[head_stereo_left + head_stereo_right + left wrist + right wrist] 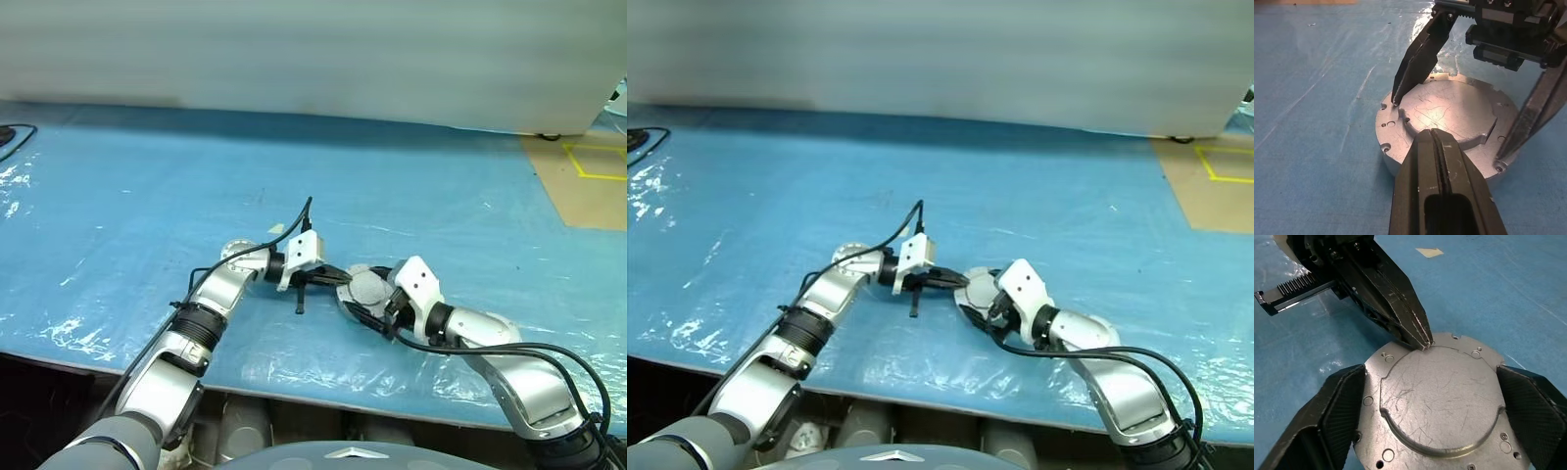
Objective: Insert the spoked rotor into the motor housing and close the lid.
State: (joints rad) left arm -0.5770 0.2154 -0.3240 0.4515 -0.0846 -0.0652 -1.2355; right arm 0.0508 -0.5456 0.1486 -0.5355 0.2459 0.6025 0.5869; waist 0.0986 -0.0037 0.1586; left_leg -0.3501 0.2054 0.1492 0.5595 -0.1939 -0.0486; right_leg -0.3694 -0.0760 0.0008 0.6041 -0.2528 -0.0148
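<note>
Blue plastic sheeting covers the worktop [147,196], and near its front edge, about midway across, we see a squat round silvery metal assembly. Its upper face is the lid [1442,399], a flat round grey disc showing its plain, scratched silver side with a raised central plate and small screw holes around the rim. Beneath it we can make out the side wall of the motor housing [1393,161], a squat round metal body on which the lid sits flush. Its inside is hidden from us, so we cannot tell where the spoked rotor is.

The left gripper [1436,134] reaches in from the left, pointing rightward and slightly down. Its two black fingers are pressed together with nothing between them, and in the right wrist view the joined tips touch the lid's top face at the far-left edge of the raised plate.

The right gripper [1437,396] comes in from the near right, pointing toward the far left. Its two black fingers [1332,413] stand spread as wide as the assembly, one on each side of the lid. In the right wrist view each finger lies right at the rim, and we cannot tell whether they press on it or stand just clear. In the head views the assembly [366,287] sits between the two white wrist blocks.
</note>
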